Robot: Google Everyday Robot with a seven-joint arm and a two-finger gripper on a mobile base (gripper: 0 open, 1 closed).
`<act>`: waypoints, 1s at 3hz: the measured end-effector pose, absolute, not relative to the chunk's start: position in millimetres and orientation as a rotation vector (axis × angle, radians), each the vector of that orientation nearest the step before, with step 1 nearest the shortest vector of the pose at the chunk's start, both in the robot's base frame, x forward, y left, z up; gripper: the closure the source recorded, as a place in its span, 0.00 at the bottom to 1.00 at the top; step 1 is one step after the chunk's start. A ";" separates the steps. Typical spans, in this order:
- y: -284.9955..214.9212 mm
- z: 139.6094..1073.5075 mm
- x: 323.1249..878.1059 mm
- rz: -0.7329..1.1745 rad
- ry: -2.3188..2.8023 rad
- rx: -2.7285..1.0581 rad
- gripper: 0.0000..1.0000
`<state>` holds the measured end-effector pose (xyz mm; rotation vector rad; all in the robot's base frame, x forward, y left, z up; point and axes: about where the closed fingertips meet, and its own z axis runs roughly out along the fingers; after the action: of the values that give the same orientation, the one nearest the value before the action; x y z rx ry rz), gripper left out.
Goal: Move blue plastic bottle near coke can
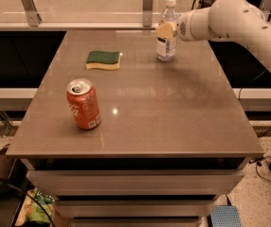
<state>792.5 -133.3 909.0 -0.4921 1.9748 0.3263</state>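
Observation:
The blue plastic bottle (167, 41), clear with a white cap and a white-and-dark label, stands upright at the far right of the grey table (173, 117). My gripper (165, 31) is at the bottle's middle, reaching in from the right on the white arm (230, 15), and its yellowish tip overlaps the bottle. The coke can (83, 104), orange-red with a silver top, stands upright at the near left of the table, far from the bottle.
A green and yellow sponge (103, 59) lies at the far left-centre of the table. A glass railing with metal posts (147, 4) runs along the far edge. Cables lie on the floor at the right (268, 164).

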 end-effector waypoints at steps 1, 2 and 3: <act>-131.0 907.5 792.9 0.329 1.976 -0.495 0.88; -128.9 906.0 793.2 0.332 1.978 -0.497 1.00; -127.6 910.9 788.6 0.347 1.979 -0.507 1.00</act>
<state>788.6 -127.6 910.9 -0.5073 1.9794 0.3465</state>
